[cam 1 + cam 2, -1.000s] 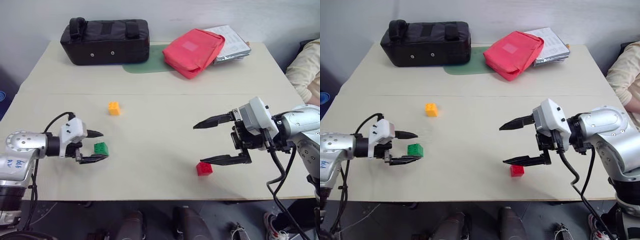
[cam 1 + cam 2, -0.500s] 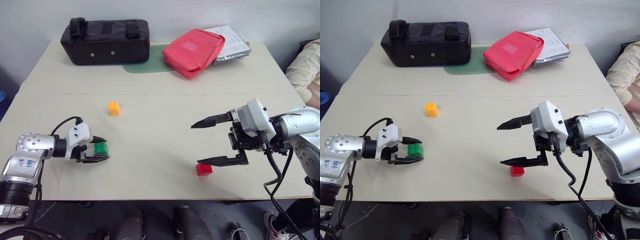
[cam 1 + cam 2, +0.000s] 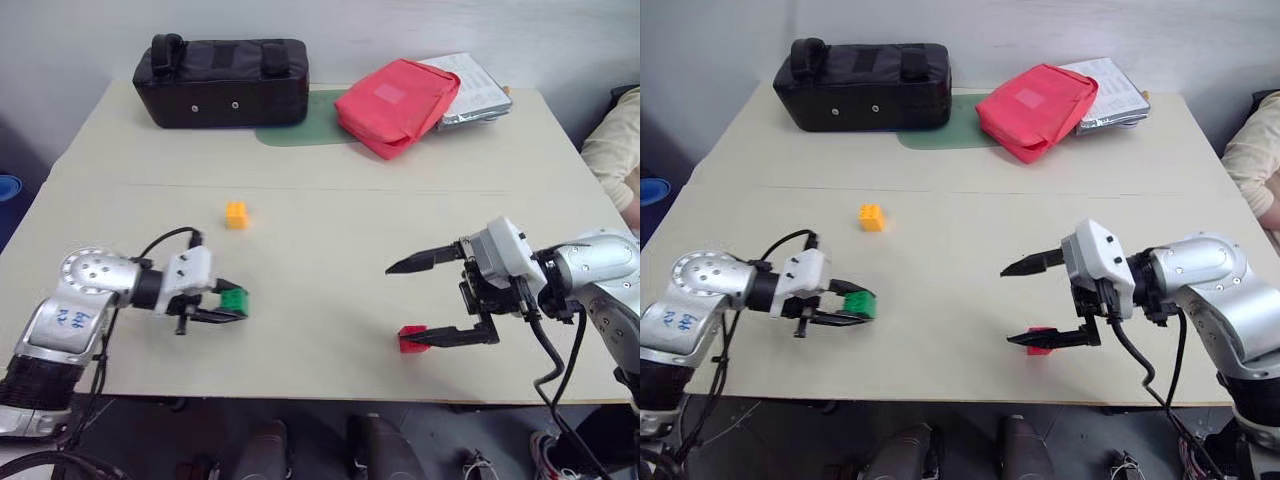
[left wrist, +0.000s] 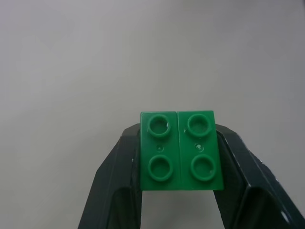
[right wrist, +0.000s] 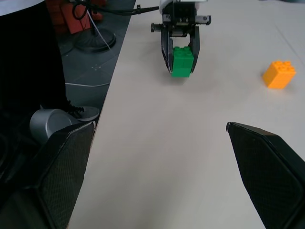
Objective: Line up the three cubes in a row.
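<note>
Hands first: the left hand [image 3: 232, 303] is clenched on the green brick [image 4: 181, 150], one black finger pressed to each side, studs facing the wrist camera; it sits low over the near left part of the counter [image 3: 320, 240], and I cannot tell whether the brick touches the surface. The right hand [image 3: 420, 300] is spread wide, nothing between its fingers; the upper finger points out over bare counter while the lower one lies just over the red brick [image 3: 410, 339], at the near right.

Going down in size from the pale counter itself: a black zipped bag [image 3: 222, 81] lies along the far edge at left. Beside it, toward the right, a red fabric pouch [image 3: 396, 104] rests partly on a green mat [image 3: 296, 130] and partly against a silvery packet with printed sheets [image 3: 474, 88]. A person's light sleeve [image 3: 615, 148] shows at the right border.

Smallest are the three bricks. The yellow-orange brick [image 3: 236, 214] stands alone on the left half, farther back than the green one and well apart from it. The red brick lies well apart from both, across the counter.
</note>
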Robot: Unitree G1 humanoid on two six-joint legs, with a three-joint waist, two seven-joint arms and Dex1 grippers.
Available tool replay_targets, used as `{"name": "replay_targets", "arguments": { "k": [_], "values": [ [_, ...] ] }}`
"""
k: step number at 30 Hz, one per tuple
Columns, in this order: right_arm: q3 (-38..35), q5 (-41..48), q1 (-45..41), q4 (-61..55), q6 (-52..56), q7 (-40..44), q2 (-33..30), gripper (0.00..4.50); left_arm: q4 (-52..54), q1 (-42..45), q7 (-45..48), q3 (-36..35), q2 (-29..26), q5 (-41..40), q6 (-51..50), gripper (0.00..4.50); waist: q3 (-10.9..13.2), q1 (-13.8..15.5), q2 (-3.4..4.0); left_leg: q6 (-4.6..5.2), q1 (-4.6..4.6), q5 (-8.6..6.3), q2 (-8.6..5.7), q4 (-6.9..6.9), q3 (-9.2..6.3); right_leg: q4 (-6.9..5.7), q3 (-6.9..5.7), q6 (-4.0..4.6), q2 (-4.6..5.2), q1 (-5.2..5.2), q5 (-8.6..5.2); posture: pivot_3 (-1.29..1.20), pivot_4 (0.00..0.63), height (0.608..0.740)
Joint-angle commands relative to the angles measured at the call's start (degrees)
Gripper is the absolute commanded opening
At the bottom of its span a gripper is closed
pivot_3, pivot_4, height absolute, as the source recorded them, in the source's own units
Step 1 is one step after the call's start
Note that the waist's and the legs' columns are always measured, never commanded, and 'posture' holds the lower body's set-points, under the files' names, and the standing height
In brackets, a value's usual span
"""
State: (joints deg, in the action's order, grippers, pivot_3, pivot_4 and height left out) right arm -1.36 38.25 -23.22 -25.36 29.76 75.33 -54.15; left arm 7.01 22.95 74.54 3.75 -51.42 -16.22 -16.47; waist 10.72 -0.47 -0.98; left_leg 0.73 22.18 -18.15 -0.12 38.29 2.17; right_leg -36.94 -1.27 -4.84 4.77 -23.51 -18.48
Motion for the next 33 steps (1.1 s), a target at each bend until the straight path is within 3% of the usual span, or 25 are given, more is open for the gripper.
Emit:
{"name": "replay_targets", "arguments": {
  "k": [1,9,14,33],
  "values": [
    [-2.6,-0.1,3.8,-3.1,-1.4,0.8,-2.1,4.50,7.8,3.5,-1.6,4.1,2.1,-0.9,-6.3,1.50,0.0,0.3,0.00,0.00,0.00,0.00,0.00,0.01,0.00,-0.01,0.00,0.00,-0.02,0.00,0.00,0.00,0.150,0.740],
    [-5.6,1.3,10.9,-7.3,-0.2,-0.6,-3.7,4.50,15.4,4.0,-8.9,16.1,8.9,4.5,-14.9,1.50,0.0,0.3,0.00,0.04,-0.01,0.03,0.06,0.22,0.04,-0.07,0.11,-0.06,-0.23,0.07,0.03,0.00,0.150,0.740],
    [-7.1,1.5,13.4,-8.3,0.1,-1.0,-4.5,4.50,15.1,3.5,-14.8,17.5,11.5,7.0,-18.7,1.50,0.0,0.5,0.00,0.15,-0.01,-0.03,0.07,0.46,0.00,0.01,0.11,-0.05,-0.21,0.11,0.03,0.00,0.150,0.740],
    [-5.0,-1.9,13.1,-6.1,-2.3,-2.9,-3.3,4.50,14.7,1.8,-15.8,20.1,12.4,9.4,-16.0,1.50,0.0,0.6,0.00,0.25,0.00,-0.10,0.06,0.60,-0.01,0.00,0.11,-0.05,-0.17,0.14,0.03,0.00,0.150,0.740]
  ]
}}
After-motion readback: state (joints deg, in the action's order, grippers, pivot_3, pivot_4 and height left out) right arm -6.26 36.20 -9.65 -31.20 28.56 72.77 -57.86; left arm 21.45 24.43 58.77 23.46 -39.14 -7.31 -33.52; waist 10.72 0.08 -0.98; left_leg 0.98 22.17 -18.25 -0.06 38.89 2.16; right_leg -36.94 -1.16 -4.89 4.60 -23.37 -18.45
